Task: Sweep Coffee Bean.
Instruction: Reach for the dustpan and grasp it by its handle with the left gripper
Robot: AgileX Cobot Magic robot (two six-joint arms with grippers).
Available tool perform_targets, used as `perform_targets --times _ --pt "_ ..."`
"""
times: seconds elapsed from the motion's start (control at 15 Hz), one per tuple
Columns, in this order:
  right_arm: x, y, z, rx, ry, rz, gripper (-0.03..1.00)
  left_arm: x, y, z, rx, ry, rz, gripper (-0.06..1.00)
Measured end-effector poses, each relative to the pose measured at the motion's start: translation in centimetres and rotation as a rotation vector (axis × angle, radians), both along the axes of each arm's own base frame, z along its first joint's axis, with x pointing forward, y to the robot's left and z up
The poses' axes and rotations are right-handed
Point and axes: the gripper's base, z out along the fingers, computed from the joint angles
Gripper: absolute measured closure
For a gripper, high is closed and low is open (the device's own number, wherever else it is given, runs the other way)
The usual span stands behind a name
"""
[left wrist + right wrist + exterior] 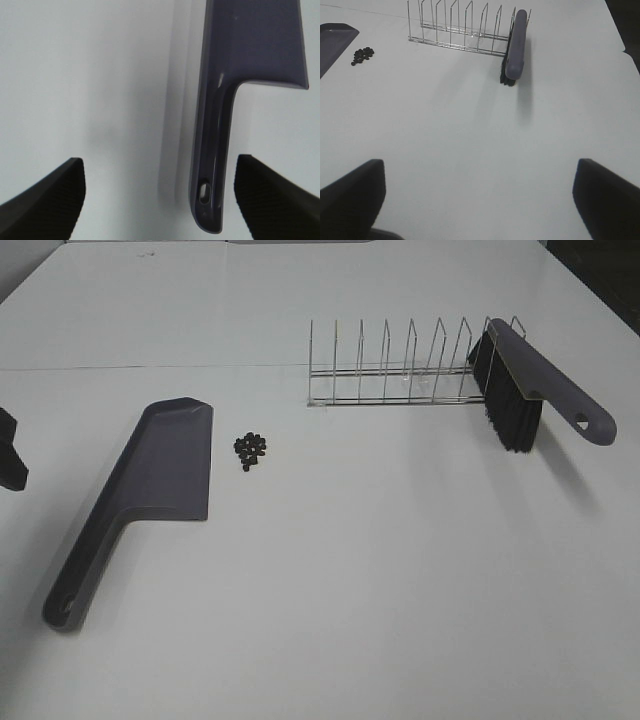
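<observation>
A small heap of tiny dark coffee beans (pixel 250 449) lies on the white table, just right of the grey-purple dustpan (pixel 150 480), whose handle points toward the front left. The beans also show in the right wrist view (pixel 362 55). The brush (pixel 525 380), purple handle with black bristles, leans in the right end of a wire rack (pixel 400 365). My left gripper (pixel 159 200) is open and empty, hovering over the dustpan's handle end (pixel 207 195); only its tip shows at the left edge of the exterior view (pixel 10 455). My right gripper (pixel 477 200) is open and empty, well short of the brush (pixel 515 45).
The wire rack (pixel 455 27) has several upright slots and stands behind the beans. The table's right edge and dark floor show at the far right (pixel 600 280).
</observation>
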Motion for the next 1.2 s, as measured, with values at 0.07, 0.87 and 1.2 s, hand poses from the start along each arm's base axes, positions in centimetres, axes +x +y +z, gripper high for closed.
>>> perform_targets --times 0.07,0.87,1.2 --pt "0.0 0.0 0.0 0.000 0.000 0.000 0.10 0.3 -0.1 -0.7 -0.008 0.038 0.003 0.19" --pt "0.0 0.0 0.0 0.000 0.000 0.000 0.10 2.3 -5.7 -4.8 0.002 0.209 -0.096 0.19" --pt "0.0 0.0 0.0 0.001 0.000 0.001 0.10 3.4 -7.1 -7.7 0.038 0.262 -0.123 0.19"
